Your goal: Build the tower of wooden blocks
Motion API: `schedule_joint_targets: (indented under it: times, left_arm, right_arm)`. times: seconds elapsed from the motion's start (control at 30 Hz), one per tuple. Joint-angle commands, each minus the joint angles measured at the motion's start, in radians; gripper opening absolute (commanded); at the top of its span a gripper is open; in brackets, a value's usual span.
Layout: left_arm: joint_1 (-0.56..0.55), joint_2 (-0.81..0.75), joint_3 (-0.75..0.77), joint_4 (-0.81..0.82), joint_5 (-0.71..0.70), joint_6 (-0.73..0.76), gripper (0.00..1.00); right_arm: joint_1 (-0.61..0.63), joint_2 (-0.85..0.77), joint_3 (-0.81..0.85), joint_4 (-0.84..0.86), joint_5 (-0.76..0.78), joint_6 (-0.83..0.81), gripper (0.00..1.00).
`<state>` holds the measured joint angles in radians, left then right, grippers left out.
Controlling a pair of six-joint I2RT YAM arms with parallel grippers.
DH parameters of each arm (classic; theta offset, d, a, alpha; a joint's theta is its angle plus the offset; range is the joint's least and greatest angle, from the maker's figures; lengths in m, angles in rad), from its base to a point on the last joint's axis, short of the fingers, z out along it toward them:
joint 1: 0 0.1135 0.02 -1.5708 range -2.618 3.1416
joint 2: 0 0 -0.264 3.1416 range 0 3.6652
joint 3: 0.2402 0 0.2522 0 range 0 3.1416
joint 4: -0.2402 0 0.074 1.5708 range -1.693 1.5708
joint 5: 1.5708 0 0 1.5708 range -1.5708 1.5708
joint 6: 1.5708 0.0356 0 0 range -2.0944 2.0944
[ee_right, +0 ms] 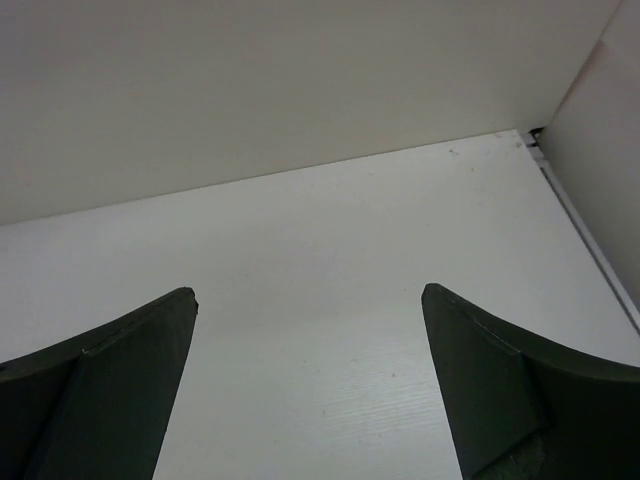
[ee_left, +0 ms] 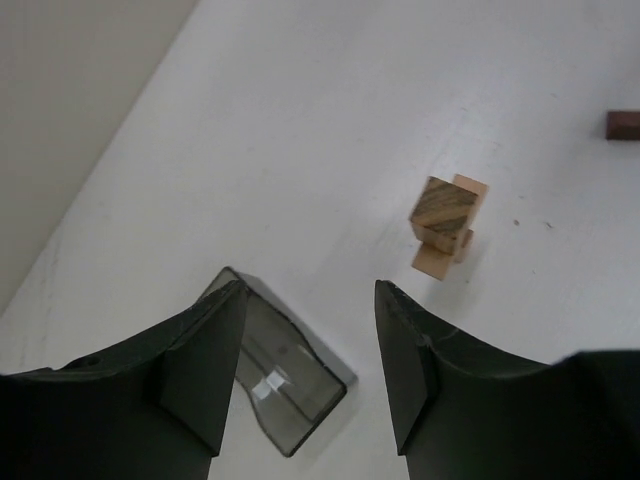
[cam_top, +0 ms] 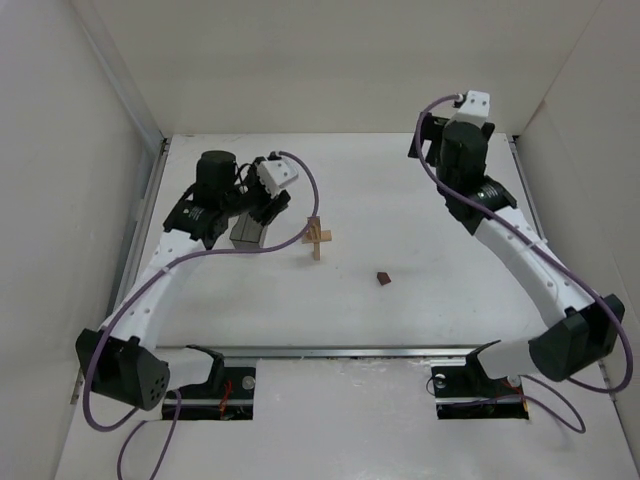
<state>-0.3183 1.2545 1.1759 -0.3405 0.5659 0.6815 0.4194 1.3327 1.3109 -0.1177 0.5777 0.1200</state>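
Grabbing the brown block (cam_top: 383, 277), four o'clock of the tower (cam_top: 318, 240), needs care. Left gripper (ee_left: 310, 295) and right gripper (ee_right: 308, 290) gape, empty.

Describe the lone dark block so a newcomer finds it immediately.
Start at the white table and find the light-tan wooden stack near its middle. Just right of it, toward the table's near edge, lies the small reddish-brown block, alone, the only dark wooden piece.

I'm seeing the white table (cam_top: 420, 200) carrying three things: a cluster of light-tan wooden blocks (cam_top: 318, 240) is standing near the middle, a dark reddish-brown block (cam_top: 383, 278) is lying apart on its right, and a translucent grey box (cam_top: 248, 233) is sitting on its left.
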Motion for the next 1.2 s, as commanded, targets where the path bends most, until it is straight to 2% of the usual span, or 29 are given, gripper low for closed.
schedule_joint_targets:
  times: [0.0,0.03,0.07,0.1,0.17,0.2,0.33,0.43,0.5,0.57,0.7,0.87,1.17]
  left_arm:
    - [0.004,-0.061,0.063,0.074,-0.299,-0.222,0.51]
    - [0.015,-0.075,0.076,0.086,-0.342,-0.253,0.53]
    - [0.015,-0.075,0.076,0.086,-0.375,-0.279,0.57]
    - [0.025,-0.102,0.076,0.077,-0.398,-0.296,0.58]
    - [0.036,-0.128,0.064,0.066,-0.426,-0.316,0.58]
    - [0.036,-0.153,0.064,0.066,-0.426,-0.316,0.67]
    - [0.036,-0.181,0.025,0.057,-0.439,-0.316,0.68]
    - [0.036,-0.193,0.007,0.057,-0.439,-0.316,0.68]
    - [0.036,-0.202,-0.004,0.057,-0.428,-0.316,0.70]
    - [0.036,-0.202,-0.004,0.066,-0.417,-0.327,0.70]
    - [0.036,-0.202,-0.004,0.066,-0.406,-0.327,0.70]
    - [0.036,-0.202,0.005,0.066,-0.397,-0.336,0.70]
    - [0.036,-0.202,-0.004,0.066,-0.388,-0.336,0.70]
  right_arm:
    - [0.005,0.081,0.155,-0.190,-0.024,0.148,1.00]
    - [0.005,0.100,0.187,-0.294,-0.085,0.177,1.00]
    - [0.005,0.118,0.217,-0.333,-0.145,0.206,1.00]
    - [0.005,0.146,0.217,-0.367,-0.258,0.277,1.00]
    - [0.005,0.155,0.129,-0.404,-0.359,0.329,1.00]
    - [0.025,0.155,0.081,-0.389,-0.396,0.329,0.97]
    - [0.079,0.141,-0.111,-0.353,-0.485,0.247,0.86]
    - [0.102,0.206,-0.141,-0.439,-0.519,0.175,0.78]
    - [0.136,0.233,-0.150,-0.468,-0.561,0.110,0.78]
    - [0.157,0.279,-0.160,-0.481,-0.619,0.075,0.74]
    - [0.206,0.361,-0.151,-0.499,-0.639,0.044,0.68]
    - [0.229,0.413,-0.121,-0.548,-0.535,0.055,0.60]
    - [0.260,0.385,-0.122,-0.586,-0.417,0.112,0.53]
